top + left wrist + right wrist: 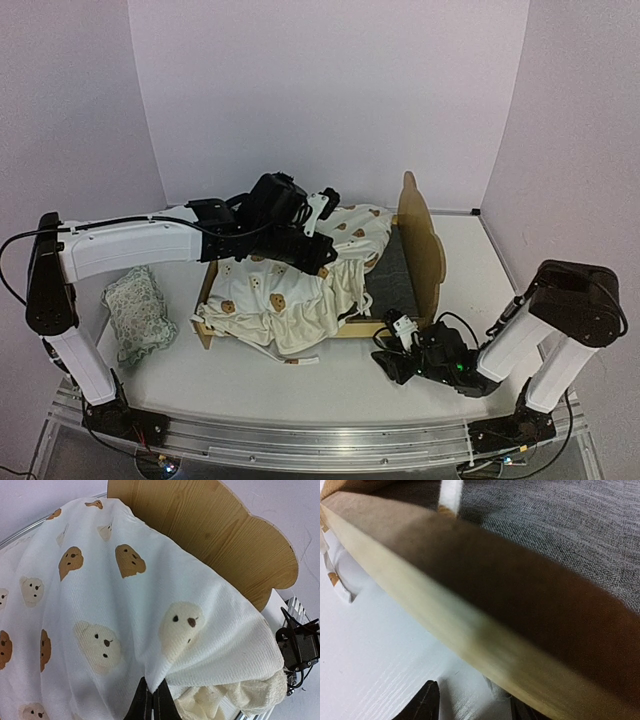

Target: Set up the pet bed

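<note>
The pet bed [424, 245] sat mid-table [250, 378], headboard at 3 o'clock. It was probably light, stiff, smooth plywood, best taken by its side rail [470, 645]. The right gripper [472, 707] hung half-open beside that rail. The left gripper [152, 702] pinched the soft bear-print cover [100, 605].

No text, label, brand, number or sign could be read in any view. The cream fabric cover [100, 605] carried only printed bear faces, and the light plywood pet bed [210, 525] showed plain wood grain.
</note>
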{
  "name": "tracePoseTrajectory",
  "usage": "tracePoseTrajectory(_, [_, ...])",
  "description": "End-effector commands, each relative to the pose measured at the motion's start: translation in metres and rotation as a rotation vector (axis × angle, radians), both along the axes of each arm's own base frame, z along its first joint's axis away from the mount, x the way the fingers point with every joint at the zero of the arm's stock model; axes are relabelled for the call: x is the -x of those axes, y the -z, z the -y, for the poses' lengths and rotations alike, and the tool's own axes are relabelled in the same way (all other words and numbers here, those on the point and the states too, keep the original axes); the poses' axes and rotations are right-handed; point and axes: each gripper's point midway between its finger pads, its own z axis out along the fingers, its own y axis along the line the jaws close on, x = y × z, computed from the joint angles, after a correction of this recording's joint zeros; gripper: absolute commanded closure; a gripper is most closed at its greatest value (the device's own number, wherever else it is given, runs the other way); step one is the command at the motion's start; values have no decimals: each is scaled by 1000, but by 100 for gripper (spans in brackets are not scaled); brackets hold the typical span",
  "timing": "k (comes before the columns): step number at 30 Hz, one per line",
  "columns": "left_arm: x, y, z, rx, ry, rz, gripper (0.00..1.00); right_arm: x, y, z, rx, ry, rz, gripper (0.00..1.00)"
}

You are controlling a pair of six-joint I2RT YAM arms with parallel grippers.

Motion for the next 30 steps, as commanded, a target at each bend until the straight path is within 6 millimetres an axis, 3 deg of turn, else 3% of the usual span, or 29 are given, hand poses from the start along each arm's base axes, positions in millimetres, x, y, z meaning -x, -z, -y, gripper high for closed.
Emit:
tracePoseTrajectory(1, [-4,-16,2,7,-4,25,100,-18,-22,-4,-70,46,129,52])
tracePoseTrajectory(6, [-5,-13,3,-1,-2,24,100,-23,-20,-5,-61,57,162,63])
tracePoseTrajectory(14, [-7,-13,3,-6,-12,29,100,-12,-18,-19,-90,-12,134,95])
tracePoseTrajectory(16, [-10,-13,1,-12,-30,40,100,-1,-20,-25,-118,-58,104,100])
tracePoseTrajectory(21, [-12,-14,-1,-18,-36,49,100,41,-21,-38,-165,-207,-51,100])
tracePoseTrajectory(30, [-11,1,6,-27,-19,25,100,106,-24,-43,-55,-382,-288,100])
